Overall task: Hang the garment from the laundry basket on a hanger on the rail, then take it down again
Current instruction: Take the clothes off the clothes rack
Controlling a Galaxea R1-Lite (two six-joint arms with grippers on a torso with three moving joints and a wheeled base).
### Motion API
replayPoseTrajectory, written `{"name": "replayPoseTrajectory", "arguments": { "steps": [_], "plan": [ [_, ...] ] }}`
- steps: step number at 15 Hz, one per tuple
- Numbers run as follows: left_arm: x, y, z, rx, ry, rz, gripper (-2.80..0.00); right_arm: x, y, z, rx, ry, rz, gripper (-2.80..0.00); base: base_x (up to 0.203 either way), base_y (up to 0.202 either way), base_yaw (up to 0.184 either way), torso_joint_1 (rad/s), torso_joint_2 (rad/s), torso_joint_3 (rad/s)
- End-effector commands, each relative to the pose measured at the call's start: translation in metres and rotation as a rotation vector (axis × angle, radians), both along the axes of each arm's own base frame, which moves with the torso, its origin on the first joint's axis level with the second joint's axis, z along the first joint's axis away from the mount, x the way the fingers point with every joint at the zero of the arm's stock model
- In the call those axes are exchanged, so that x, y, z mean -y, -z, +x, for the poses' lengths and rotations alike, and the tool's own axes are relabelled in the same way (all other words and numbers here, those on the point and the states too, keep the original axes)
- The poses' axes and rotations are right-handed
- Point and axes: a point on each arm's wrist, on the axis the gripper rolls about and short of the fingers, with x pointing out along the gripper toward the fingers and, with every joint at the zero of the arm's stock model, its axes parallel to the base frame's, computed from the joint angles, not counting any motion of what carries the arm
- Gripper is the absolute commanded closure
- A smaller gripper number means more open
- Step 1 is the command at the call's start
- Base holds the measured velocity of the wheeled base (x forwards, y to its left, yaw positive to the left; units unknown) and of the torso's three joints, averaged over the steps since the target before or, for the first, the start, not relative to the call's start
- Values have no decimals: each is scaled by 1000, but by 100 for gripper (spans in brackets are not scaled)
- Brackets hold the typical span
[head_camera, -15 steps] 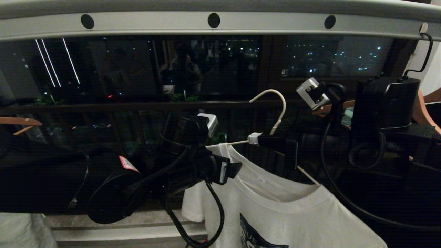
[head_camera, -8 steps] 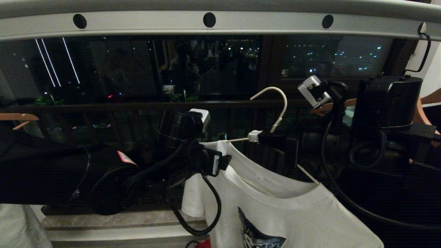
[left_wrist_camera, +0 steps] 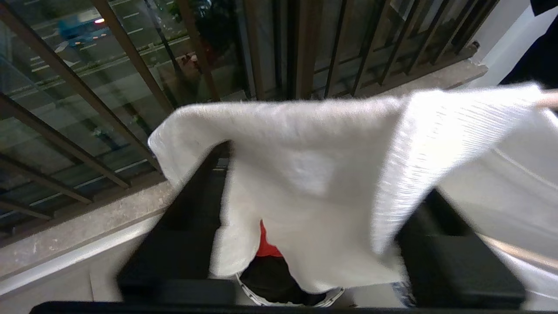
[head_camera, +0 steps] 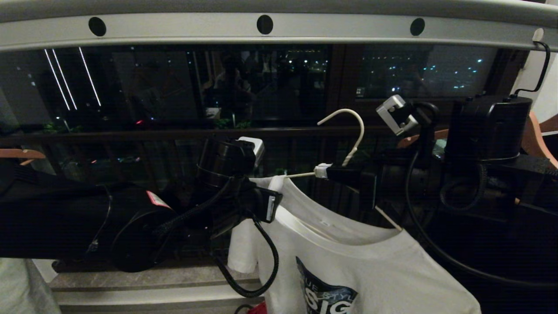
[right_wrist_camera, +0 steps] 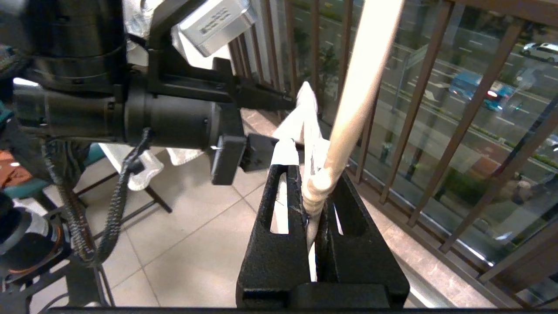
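Note:
The white T-shirt (head_camera: pixel 370 266) with the blue-and-black graphic hangs on the thin white wire hanger (head_camera: pixel 354 131), below the grey rail (head_camera: pixel 305 29). My right gripper (head_camera: pixel 326 172) is shut on the hanger's twisted neck (right_wrist_camera: pixel 311 189), holding it under the rail with the hook free. At the shirt's left shoulder my left gripper (head_camera: pixel 271 198) has its black fingers (left_wrist_camera: pixel 187 218) apart, and white cloth (left_wrist_camera: pixel 305 174) is draped between them. The laundry basket's rim (left_wrist_camera: pixel 246 291) shows far below the shirt.
Black garment (left_wrist_camera: pixel 270 279) and red cloth (left_wrist_camera: pixel 266 246) lie in the basket. Brown wooden hangers hang at the far right (head_camera: pixel 534 139) and far left (head_camera: pixel 19 153). A black hook (head_camera: pixel 539 65) sits on the rail's right end. Dark balcony bars (head_camera: pixel 174 133) and a stone ledge (head_camera: pixel 152 279) lie behind.
My left gripper has shifted slightly up and left onto the shirt's shoulder, and its fingers have come closer together. The right gripper has held the hanger still.

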Motion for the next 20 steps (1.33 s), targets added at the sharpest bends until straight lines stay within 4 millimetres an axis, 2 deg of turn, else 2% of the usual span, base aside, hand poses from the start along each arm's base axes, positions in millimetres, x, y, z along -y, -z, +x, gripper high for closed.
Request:
{"name": "replayPoseTrajectory", "arguments": {
  "steps": [1, 7, 10, 15, 18, 20],
  "plan": [
    [-1, -3, -2, 7, 0, -7, 0, 1, 1, 3, -1, 5, 0, 0, 0, 0, 0, 0, 0, 0],
    [-5, -14, -6, 33, -3, -27, 0, 7, 1, 10, -1, 36, 0, 0, 0, 0, 0, 0, 0, 0],
    [-10, -18, -4, 43, -17, -36, 0, 21, 7, 35, -15, 110, -5, 0, 0, 0, 0, 0, 0, 0],
    [-29, -22, 24, 52, -112, -64, 0, 22, 11, 38, -22, 115, -13, 0, 0, 0, 0, 0, 0, 0],
    [-33, -8, 48, 28, -163, -61, 0, 23, 11, 36, -20, 111, -15, 0, 0, 0, 0, 0, 0, 0],
    [-35, 0, 68, 12, -223, -127, 0, 23, 13, 35, -22, 103, -21, 0, 0, 0, 0, 0, 0, 0]
  ]
}}
